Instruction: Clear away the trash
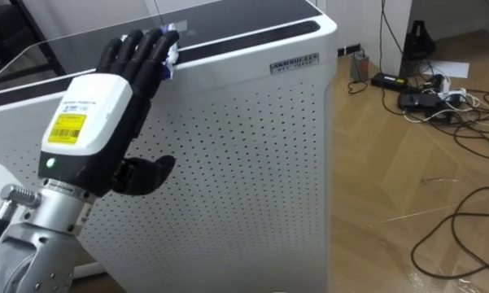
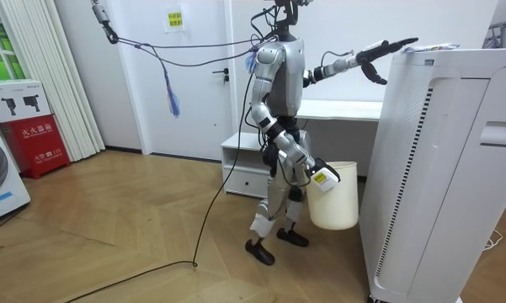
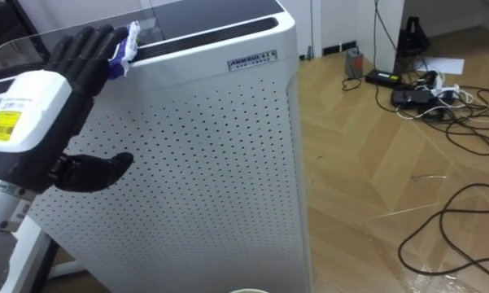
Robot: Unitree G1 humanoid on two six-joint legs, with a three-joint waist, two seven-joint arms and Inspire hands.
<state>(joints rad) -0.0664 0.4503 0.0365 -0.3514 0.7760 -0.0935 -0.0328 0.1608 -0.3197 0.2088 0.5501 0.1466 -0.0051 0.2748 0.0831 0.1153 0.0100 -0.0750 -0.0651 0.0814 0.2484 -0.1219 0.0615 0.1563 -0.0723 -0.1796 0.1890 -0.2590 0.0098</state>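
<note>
In the upper left, my left hand reaches up with its fingers straight and spread, thumb hanging apart below, fingertips just touching the garbage. The garbage is a small crumpled white-and-blue scrap on the top edge of the white cabinet. I judge it light, soft and easily crushed, likely to skid on that smooth top. I would pinch its bunched middle between thumb and fingers rather than push it. In the room view, low at centre, my right hand meets a smooth white bucket; I cannot tell its fingers. The cabinet is boxy, its panel stippled with holes. At right, dark cables sprawl over the glossy wood floor.
</note>
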